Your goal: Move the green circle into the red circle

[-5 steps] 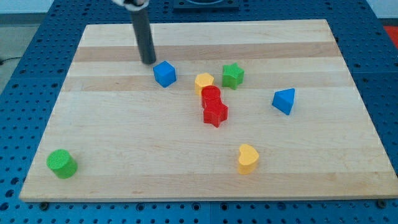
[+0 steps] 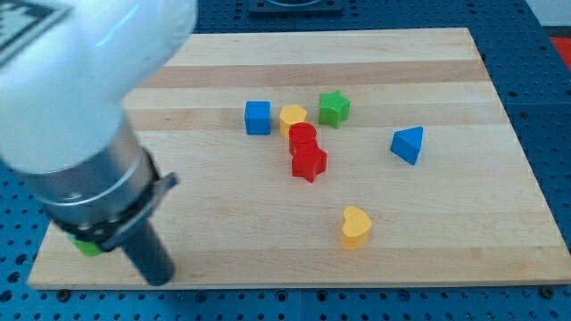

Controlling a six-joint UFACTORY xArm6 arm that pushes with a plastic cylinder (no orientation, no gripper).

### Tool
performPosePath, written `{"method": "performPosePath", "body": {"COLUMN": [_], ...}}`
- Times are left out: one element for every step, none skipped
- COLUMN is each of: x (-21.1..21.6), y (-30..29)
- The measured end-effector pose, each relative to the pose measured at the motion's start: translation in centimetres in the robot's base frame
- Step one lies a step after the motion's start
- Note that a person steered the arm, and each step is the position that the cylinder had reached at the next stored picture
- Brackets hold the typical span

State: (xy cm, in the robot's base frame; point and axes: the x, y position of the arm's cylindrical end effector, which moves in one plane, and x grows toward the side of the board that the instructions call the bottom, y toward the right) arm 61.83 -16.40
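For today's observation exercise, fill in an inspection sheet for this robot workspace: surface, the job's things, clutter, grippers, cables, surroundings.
Surface: pale wooden board, flat, on a blue pegboard table.
Job's things: green circle at the view's bottom left, mostly hidden behind the arm; red circle near the middle, touching the red star.
Clutter: blue cube, yellow hexagon, green star, blue triangle, yellow heart.
Grippers: none fitted; my tip sits at the bottom left, just right of the green circle.
Cables: nothing seen.
Surroundings: dark object at the view's top edge.
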Motion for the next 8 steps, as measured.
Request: {"method": "performPosePath", "body": {"x": [-0.1,-1.2,-2.8,-4.0,-5.8,-8.5,-9.5,-8.5], "y": [-8.9,-12.1,-8.5,-4.5,-2.8,-2.7,-1.3,-1.1]}}
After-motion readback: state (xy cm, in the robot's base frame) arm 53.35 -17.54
